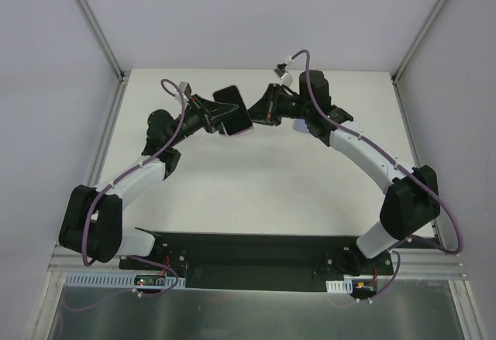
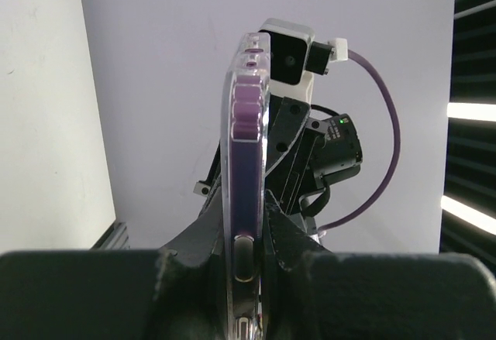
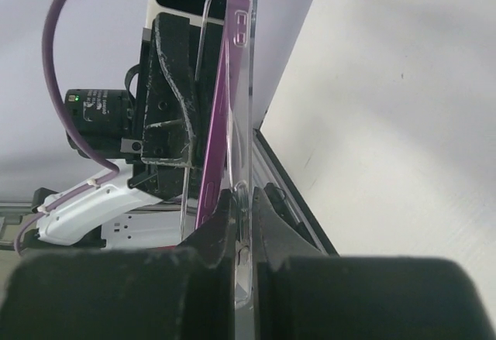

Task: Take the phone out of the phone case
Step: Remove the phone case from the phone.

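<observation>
**benchrat:** Two arms [image 1: 139, 173], but what's the surface and the room like, and how much stuff is out there?

**yam_fan:** Plain white table [image 1: 256, 185], pale walls [image 1: 256, 15] on three sides, and two metal posts [image 1: 93, 22] running up from the far corners. Count is short: one phone [image 2: 249, 146], purple, sitting in one clear phone case [image 2: 254, 55], plus two purple cables [image 1: 387, 123], one per arm, and a light blue flat thing on the table by the right arm.

**benchrat:** Where's the phone?

**yam_fan:** Up off the table over its far middle, between the two wrists. Left gripper [image 2: 246, 247] is closed down tight on one edge of the phone case. Right gripper [image 3: 242, 224] is pinched closed on the opposite edge. Both wrist cams see it edge-on.
</observation>
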### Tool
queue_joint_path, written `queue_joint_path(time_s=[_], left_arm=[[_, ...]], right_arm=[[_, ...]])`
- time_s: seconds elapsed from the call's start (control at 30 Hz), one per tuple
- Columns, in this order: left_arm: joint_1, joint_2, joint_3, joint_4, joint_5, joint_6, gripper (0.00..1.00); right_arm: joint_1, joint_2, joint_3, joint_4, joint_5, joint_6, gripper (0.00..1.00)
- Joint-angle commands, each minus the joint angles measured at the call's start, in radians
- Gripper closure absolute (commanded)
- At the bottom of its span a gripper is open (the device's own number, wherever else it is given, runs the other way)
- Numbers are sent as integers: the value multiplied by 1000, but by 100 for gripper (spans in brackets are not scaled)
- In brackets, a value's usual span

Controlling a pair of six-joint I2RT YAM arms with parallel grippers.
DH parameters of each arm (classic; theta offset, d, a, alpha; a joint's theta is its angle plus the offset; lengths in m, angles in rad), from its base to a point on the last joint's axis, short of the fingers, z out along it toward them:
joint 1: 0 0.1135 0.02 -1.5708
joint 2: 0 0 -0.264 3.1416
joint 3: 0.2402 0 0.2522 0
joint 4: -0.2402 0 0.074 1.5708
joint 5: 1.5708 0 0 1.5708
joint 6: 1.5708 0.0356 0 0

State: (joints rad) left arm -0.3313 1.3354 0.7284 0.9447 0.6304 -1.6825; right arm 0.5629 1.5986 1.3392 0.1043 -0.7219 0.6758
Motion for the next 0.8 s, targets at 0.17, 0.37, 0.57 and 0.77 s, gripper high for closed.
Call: queue_joint_path(time_s=[0.17, 0.37, 0.57, 0.77], left_arm=[[-135, -19, 65, 131, 357, 32, 96], [-135, -45, 65, 62, 390, 101, 38], [-123, -110, 95, -194, 397, 285, 5], [-95, -148, 127, -545, 350, 499, 1]], right_arm=[[144, -46, -35, -181, 209, -222, 99], [86, -150, -149, -239, 326, -254, 99], [35, -253, -248, -331, 435, -324, 99], [20, -321, -293, -480, 596, -413, 99]])
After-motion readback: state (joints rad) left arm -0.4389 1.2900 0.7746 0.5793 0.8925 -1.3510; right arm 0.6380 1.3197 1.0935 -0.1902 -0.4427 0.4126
